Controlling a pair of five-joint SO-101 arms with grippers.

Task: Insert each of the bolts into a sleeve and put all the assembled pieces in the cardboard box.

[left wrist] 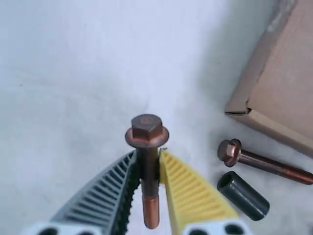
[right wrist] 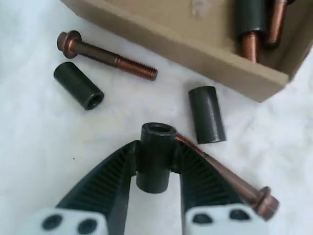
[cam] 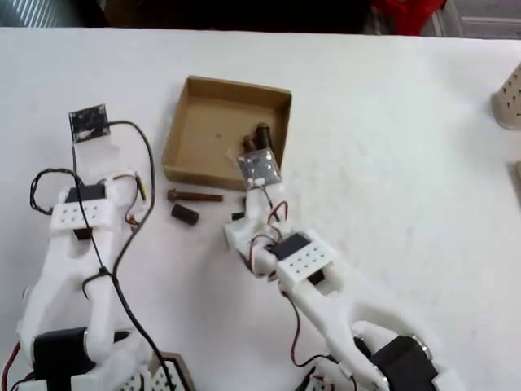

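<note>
Copper-coloured, the gripped bolt [left wrist: 146,134] is clamped by its shank between the grey and yellow fingers [left wrist: 188,188] of the left gripper [left wrist: 148,161], head outward, off one outer corner of the cardboard box [left wrist: 283,98]. The left wrist view gives that grip plainly, where the high view gives mainly the arm's back. The right gripper [right wrist: 156,156] is closed on a black sleeve [right wrist: 157,134], held on end just outside the box's near wall. Its wrist view adds what the arm covers from above: a second sleeve [right wrist: 207,114] lying beside that wall, and a second bolt [right wrist: 234,183] partly under one finger. A loose bolt [cam: 195,196] and a loose sleeve [cam: 185,215] lie close together outside the same wall. Assembled pieces [cam: 256,138] rest in a corner inside the box.
</note>
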